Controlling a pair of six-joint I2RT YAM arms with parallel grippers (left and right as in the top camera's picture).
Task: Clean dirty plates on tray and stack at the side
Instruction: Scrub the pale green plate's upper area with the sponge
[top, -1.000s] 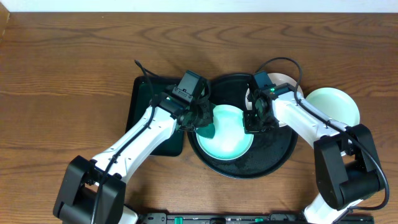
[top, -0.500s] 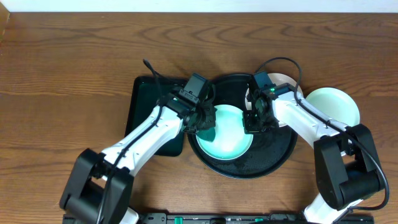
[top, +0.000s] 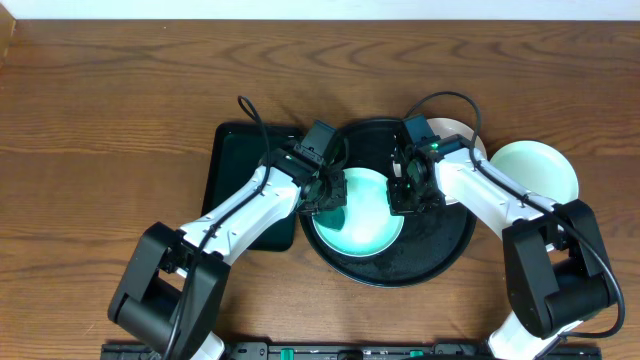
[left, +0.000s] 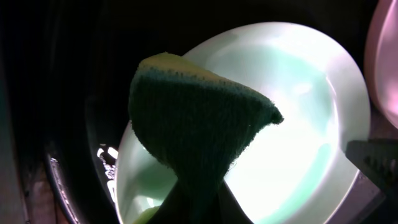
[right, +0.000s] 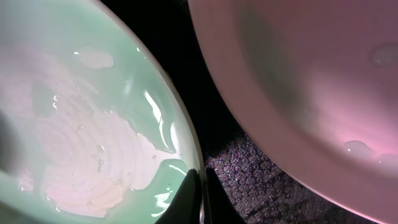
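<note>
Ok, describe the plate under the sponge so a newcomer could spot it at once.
Find the large round black tray in the middle of the wooden table. The mint-green plate lies inside it, left of centre. Unlike the white plate at the tray's upper-right edge and the other mint plate out on the wood, it has a green sponge held over it.

Mint plate (top: 368, 226) on tray (top: 440, 252), white plate (top: 464, 132) at rim, 2nd mint plate (top: 540, 170) aside
</note>
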